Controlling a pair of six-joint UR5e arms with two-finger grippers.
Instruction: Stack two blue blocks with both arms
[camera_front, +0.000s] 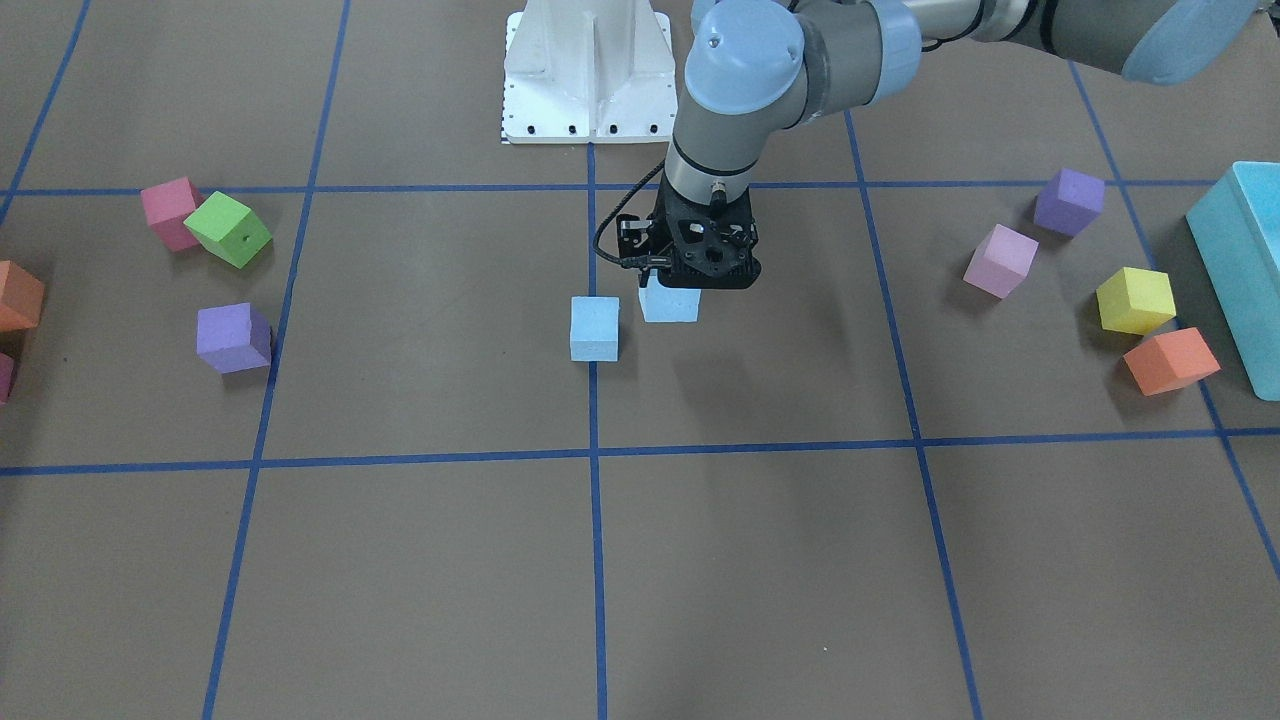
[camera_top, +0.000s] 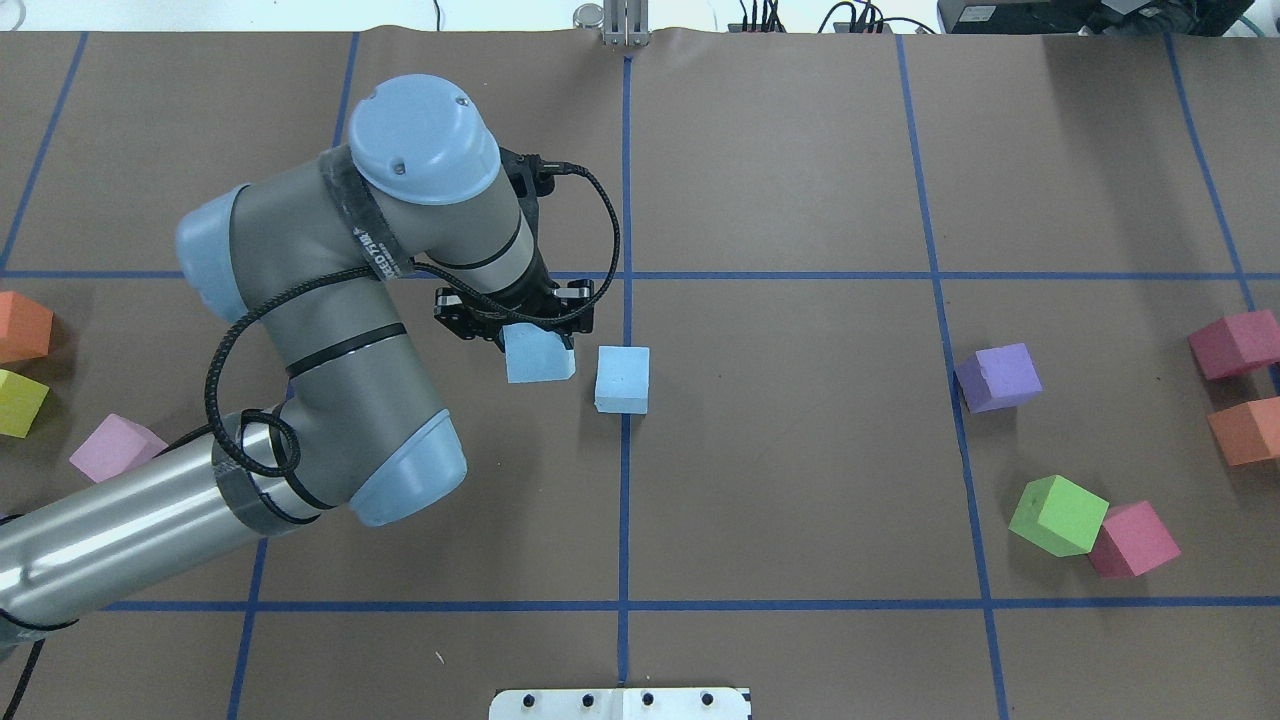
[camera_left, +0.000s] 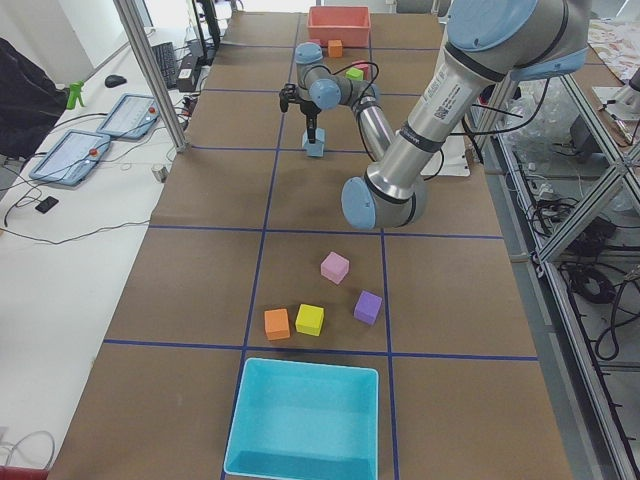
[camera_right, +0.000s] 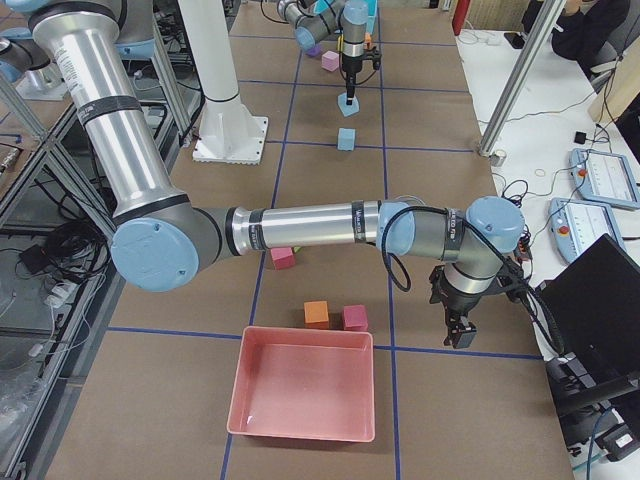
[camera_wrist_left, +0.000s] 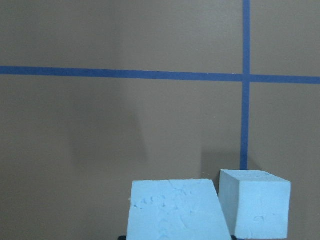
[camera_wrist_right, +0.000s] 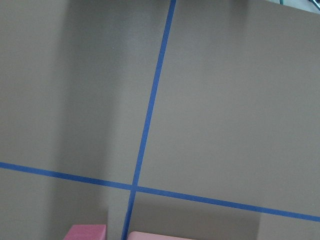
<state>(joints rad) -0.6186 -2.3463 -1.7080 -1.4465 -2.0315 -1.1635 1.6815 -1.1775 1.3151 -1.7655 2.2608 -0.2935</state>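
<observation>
My left gripper (camera_top: 528, 342) is shut on one pale blue block (camera_top: 538, 357) and holds it a little above the table near the centre. The second blue block (camera_top: 622, 380) stands on the table on the blue centre line, just beside the held one and apart from it. In the front view the held block (camera_front: 669, 301) hangs under the left gripper (camera_front: 692, 285), with the other block (camera_front: 595, 328) to its left. The left wrist view shows the held block (camera_wrist_left: 175, 212) close up and the second block (camera_wrist_left: 255, 202) beside it. My right gripper (camera_right: 459, 335) hovers at the table's right end; I cannot tell whether it is open.
Purple (camera_top: 998, 378), green (camera_top: 1058, 515), pink (camera_top: 1133, 540) and orange (camera_top: 1245, 431) cubes lie on the right. Orange (camera_top: 22, 326), yellow (camera_top: 20, 403) and pink (camera_top: 115, 447) cubes lie on the left. A turquoise box (camera_front: 1245, 270) and a pink tray (camera_right: 305, 395) sit at the table's ends.
</observation>
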